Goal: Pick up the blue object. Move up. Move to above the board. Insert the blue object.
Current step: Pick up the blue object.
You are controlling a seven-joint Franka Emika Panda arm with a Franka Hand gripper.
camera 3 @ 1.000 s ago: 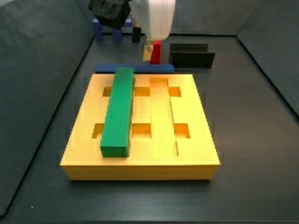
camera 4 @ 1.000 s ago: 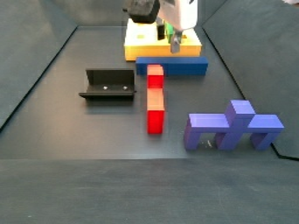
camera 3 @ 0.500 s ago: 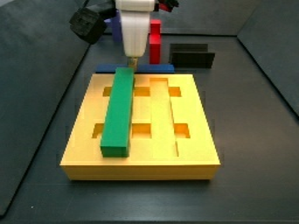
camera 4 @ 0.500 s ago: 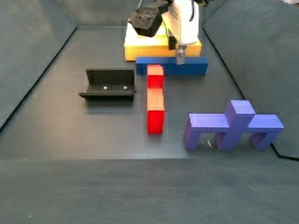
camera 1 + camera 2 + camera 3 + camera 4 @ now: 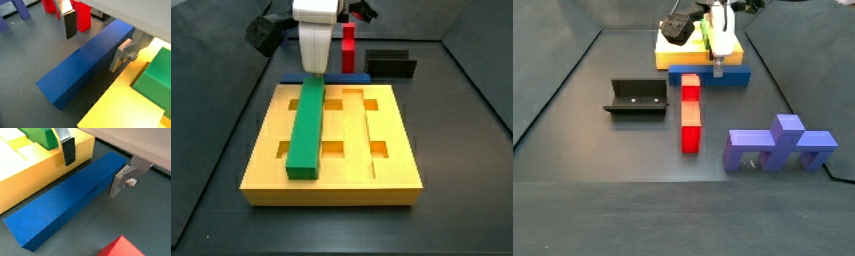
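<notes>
The blue object (image 5: 83,62) (image 5: 67,203) lies flat on the dark floor along the end of the board (image 5: 127,107) (image 5: 27,165), a narrow gap apart. In both side views it shows as a dark-blue bar (image 5: 342,77) (image 5: 707,79) beside the yellow board (image 5: 398,160) (image 5: 675,45). My gripper (image 5: 95,40) (image 5: 93,167) is open and straddles the bar near its middle. One finger hangs on the board side, one on the outer side, and neither presses on it. The side views show the gripper (image 5: 314,70) (image 5: 718,68) low over the bar.
A green bar (image 5: 307,125) (image 5: 41,135) sits in one of the board's grooves. A red bar (image 5: 690,112) (image 5: 348,45) lies on the floor past the blue one. The fixture (image 5: 636,97) (image 5: 389,64) and a purple-blue pronged block (image 5: 780,143) stand farther off.
The gripper has moved sideways from near the red bar to over the blue object and come down, so its open fingers now stand either side of the bar.
</notes>
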